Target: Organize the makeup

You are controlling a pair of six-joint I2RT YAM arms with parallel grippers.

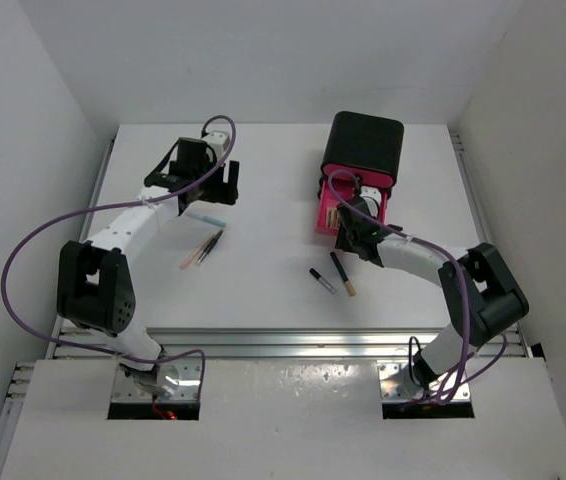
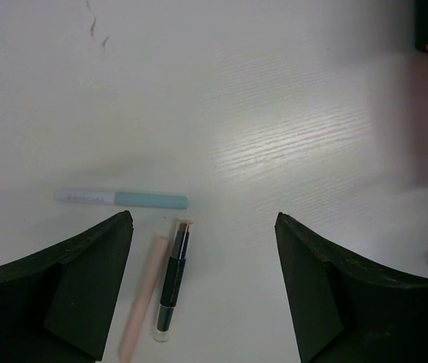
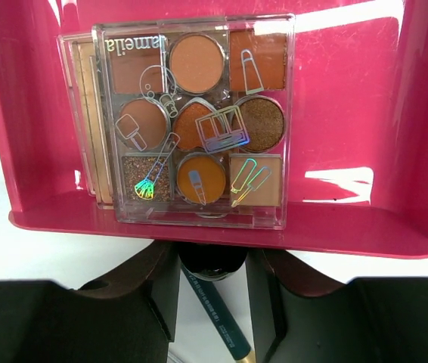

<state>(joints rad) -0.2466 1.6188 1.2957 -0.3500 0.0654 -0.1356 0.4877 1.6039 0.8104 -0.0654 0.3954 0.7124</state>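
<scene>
Pink plastic, the drawer held two palettes, one stacked on the other, the upper one's front edge at the lip. Just short of that lip sat the right gripper, jaws nearly closed with a dark round thing in the gap; whether it was clamped I could not tell. A teal stick lay below. A push forward could skew the top palette or shove the drawer.

Wide open and empty, the left gripper hung over a blue stick, a pale stick and a dark stick. The last two lay just beside each other, so closing there might catch both or roll one away.
</scene>
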